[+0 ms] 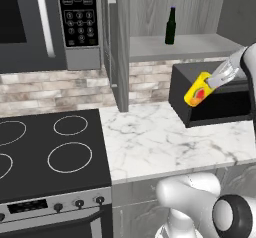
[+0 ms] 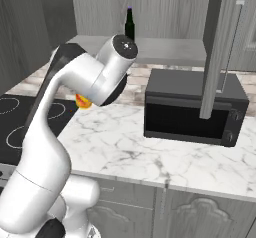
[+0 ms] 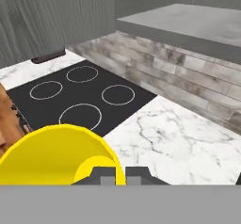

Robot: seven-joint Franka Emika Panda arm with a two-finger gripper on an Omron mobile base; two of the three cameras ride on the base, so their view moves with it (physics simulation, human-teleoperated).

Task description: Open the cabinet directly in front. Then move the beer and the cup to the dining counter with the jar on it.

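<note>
While the arm reaches out over the marble desk (image 1: 165, 142), its pincer (image 1: 212, 81) is clamped on the rim of the cup (image 1: 197, 90) — bright yellow, tilted on its side in mid-air in front of the black microwave (image 1: 210, 102), with a red-orange flame-like mark on its wall and no lettering that can be read. From the hand camera the cup's yellow rim (image 3: 56, 155) sits right at the finger tips, above the black cooktop (image 3: 80, 96) and its white ring markings. Beyond the desk runs a pale brick backsplash (image 1: 55, 89). Higher and farther back, the cabinet (image 1: 117, 42) stands with its doors swung open, and the beer (image 1: 170, 27) stands upright on the shelf inside — dark, with a long neck; any label is too small to read. To the left hangs a second microwave whose keypad (image 1: 80, 12) has buttons too blurred to read.
</note>
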